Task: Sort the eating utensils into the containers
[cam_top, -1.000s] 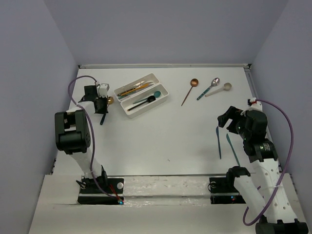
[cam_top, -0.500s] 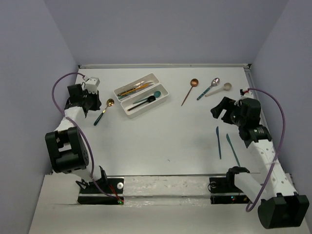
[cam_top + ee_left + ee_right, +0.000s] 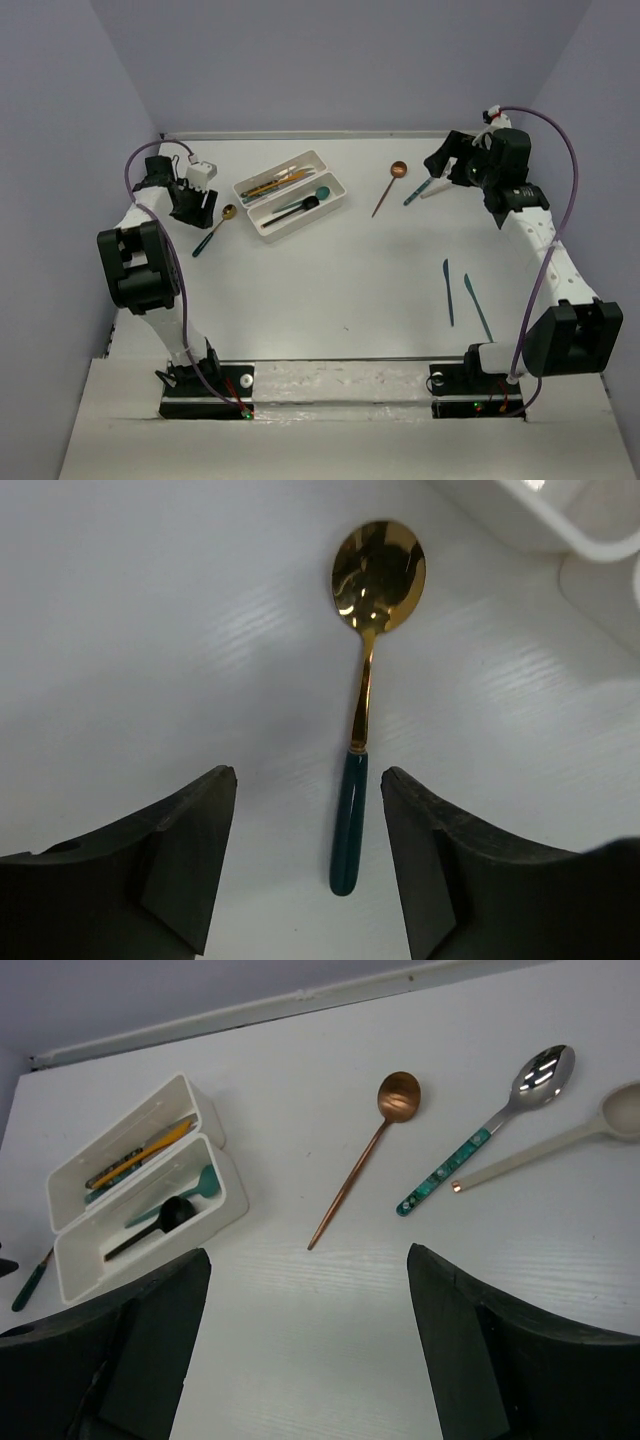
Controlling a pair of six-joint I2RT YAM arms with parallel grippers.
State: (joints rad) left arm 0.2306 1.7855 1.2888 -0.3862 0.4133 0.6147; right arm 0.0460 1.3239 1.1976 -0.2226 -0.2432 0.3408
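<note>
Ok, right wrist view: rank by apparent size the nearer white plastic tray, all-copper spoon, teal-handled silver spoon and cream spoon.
1. nearer white plastic tray
2. teal-handled silver spoon
3. all-copper spoon, slightly shorter
cream spoon: cut off by the frame edge, so unranked.

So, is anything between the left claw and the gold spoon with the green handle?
Nothing visible does. The gold spoon lies alone on the table, right under the open left claw, its handle end showing between the two fingers.
</note>
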